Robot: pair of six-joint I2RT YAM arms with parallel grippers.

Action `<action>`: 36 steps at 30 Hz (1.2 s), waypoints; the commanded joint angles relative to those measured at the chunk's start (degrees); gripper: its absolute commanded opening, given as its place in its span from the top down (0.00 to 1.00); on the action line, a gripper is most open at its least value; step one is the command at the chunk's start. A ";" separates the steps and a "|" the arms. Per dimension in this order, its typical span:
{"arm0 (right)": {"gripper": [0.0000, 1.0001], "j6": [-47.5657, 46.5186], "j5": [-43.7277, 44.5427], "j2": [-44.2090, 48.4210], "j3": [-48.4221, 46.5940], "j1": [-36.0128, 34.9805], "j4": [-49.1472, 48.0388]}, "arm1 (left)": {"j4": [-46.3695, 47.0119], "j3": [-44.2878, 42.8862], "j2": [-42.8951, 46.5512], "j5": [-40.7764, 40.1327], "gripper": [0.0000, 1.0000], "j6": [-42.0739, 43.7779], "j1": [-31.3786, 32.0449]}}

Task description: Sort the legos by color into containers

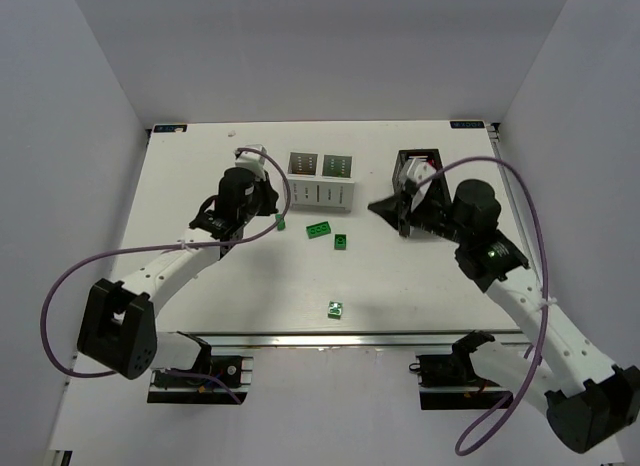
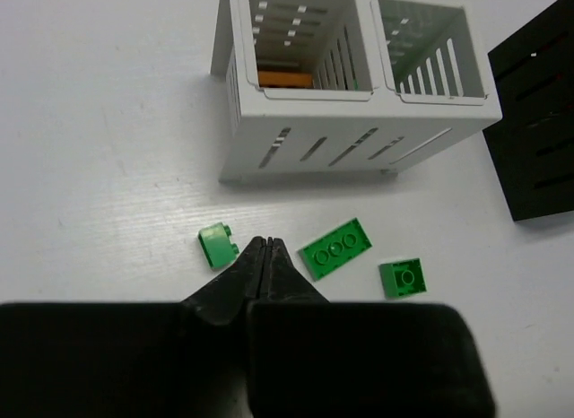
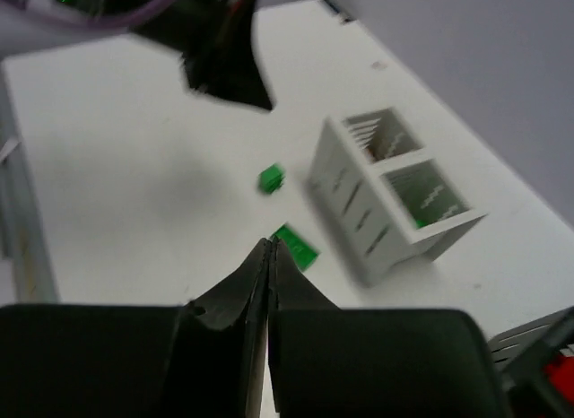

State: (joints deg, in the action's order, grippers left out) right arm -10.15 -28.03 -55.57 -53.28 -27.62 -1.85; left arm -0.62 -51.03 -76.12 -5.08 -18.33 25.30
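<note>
**Both tools closed and empty, 4 green bricks lying loose on the surface**

The left tool (image 2: pixel 266 243) has its 2 fingers pressed together, and nothing is between them. It hangs well above the white surface (image 1: pixel 200 166). The tips are between a pale green brick (image 2: pixel 218 244) at their 9 o'clock and a long green brick (image 2: pixel 334 248) at their 3 o'clock, and they touch neither.

In the top view, the long green brick (image 1: pixel 319 230) lies at 6 o'clock of the white box (image 1: pixel 325 196), near it but apart. A square green brick (image 1: pixel 342 241) is just beside it at 4 o'clock. The pale green brick (image 1: pixel 282 223) is at its 9 o'clock. A 4th green brick (image 1: pixel 335 308) lies alone, well apart at 6 o'clock, toward the near edge.

The white box stands upright and has 2 compartments. In the left wrist view something orange (image 2: pixel 285 78) lies in its left compartment.

The black box (image 1: pixel 420 158) stands at 3 o'clock of the white box, partly hidden behind the right arm.

The right tool (image 3: pixel 271 245) is also closed on nothing. Its picture is blurred.
</note>
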 commanded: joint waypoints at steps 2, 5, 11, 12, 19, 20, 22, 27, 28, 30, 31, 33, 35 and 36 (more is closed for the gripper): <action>0.63 -5.65 -12.15 5.72 9.58 0.63 9.32 | -2.37 -3.47 -2.18 2.09 0.89 -1.89 -0.07; 0.37 -8.39 -7.23 7.58 11.53 0.81 8.35 | -7.36 -7.23 -7.28 0.52 0.38 -2.33 -0.07; 0.64 -12.16 -2.57 6.35 12.93 0.72 7.57 | -11.24 -10.67 -17.03 -1.59 0.19 -2.15 0.10; 0.74 -12.78 -2.03 6.27 12.93 0.72 7.65 | -11.42 -10.94 -17.92 -1.95 0.19 -1.98 0.10; 0.97 -13.23 -1.32 8.28 13.46 0.72 6.95 | -11.51 -11.90 -22.40 -4.67 0.20 -0.57 0.19; 0.96 -13.31 -1.24 8.37 13.46 0.72 6.86 | -11.33 -11.90 -22.84 -4.85 0.21 -0.48 0.19; 0.96 -13.40 -1.24 8.55 13.37 0.72 7.03 | -10.98 -12.08 -24.33 -5.90 0.21 -0.48 0.54; 0.95 -13.75 -1.32 8.38 13.55 0.72 7.12 | -11.33 -14.01 -27.77 -8.10 0.25 -0.39 0.72; 0.95 -13.75 -1.32 8.11 13.55 0.72 7.12 | -11.16 -14.10 -28.03 -8.45 0.26 -0.22 0.72; 0.95 -13.93 -1.59 7.94 13.46 0.72 7.30 | -10.89 -14.10 -28.65 -9.24 0.28 0.13 0.72; 0.95 -13.93 -1.67 7.93 13.46 0.72 7.30 | -10.89 -14.10 -28.82 -9.51 0.29 0.22 0.72; 0.95 -14.02 -1.94 7.93 13.46 0.72 7.38 | -10.98 -14.28 -29.17 -9.68 0.35 0.31 0.72; 0.95 -14.02 -2.11 8.11 13.55 0.72 7.38 | -10.98 -14.37 -29.26 -9.51 0.40 0.31 0.72; 0.95 -14.10 -2.20 8.11 13.55 0.72 7.30 | -11.07 -14.54 -29.26 -9.16 0.46 0.31 0.72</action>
State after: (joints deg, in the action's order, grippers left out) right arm -23.27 -29.78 -47.72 -40.25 -27.03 7.22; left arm -12.03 -63.59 -105.95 -13.17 -18.41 25.71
